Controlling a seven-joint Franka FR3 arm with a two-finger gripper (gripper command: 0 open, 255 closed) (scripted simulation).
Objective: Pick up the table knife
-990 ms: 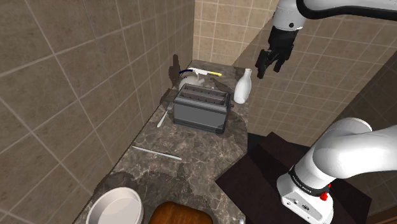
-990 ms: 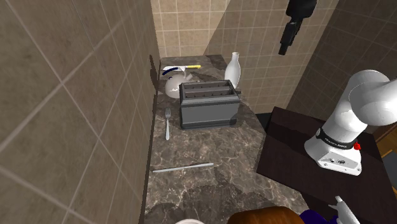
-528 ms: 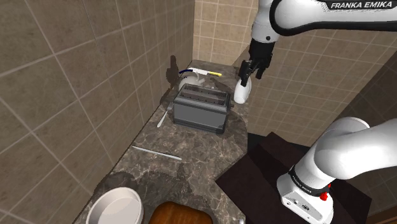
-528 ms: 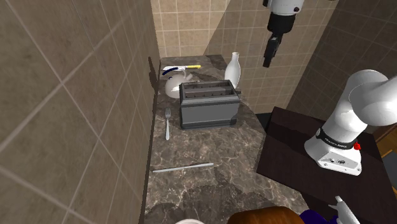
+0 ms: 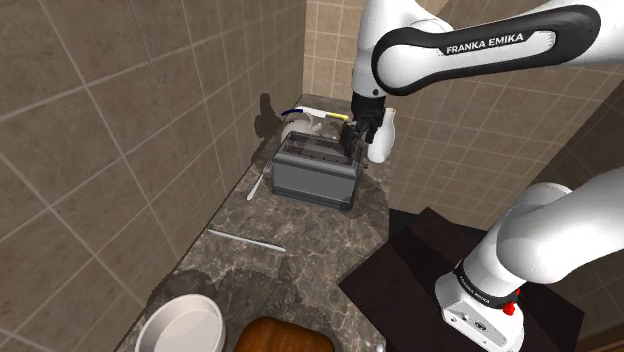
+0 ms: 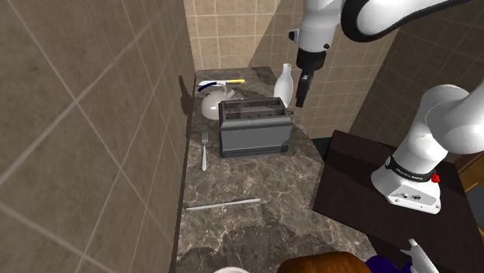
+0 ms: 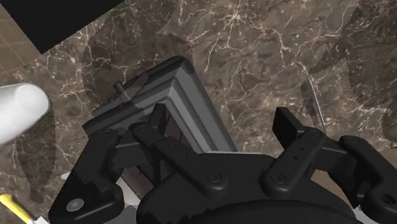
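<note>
Since the earlier frames the gripper (image 5: 357, 137) has swung down and across, from above the white bottle (image 5: 383, 146) to the toaster's (image 5: 317, 168) end; the table knife (image 5: 246, 240) has not moved.

In the shoulder view the knife lies flat, crosswise on the marble countertop (image 5: 300, 255), about midway along it and nearer the wall edge, between the toaster and a white bowl (image 5: 183, 325). It is well apart from the gripper.

In the second exterior view the gripper (image 6: 301, 95) hangs just beside the bottle, over the toaster's outer end. A fork (image 6: 204, 149) lies along the wall edge.

In the wrist view the black fingers (image 7: 286, 127) stand wide apart with nothing between them, and the knife (image 7: 315, 107) lies beyond the toaster.
</note>
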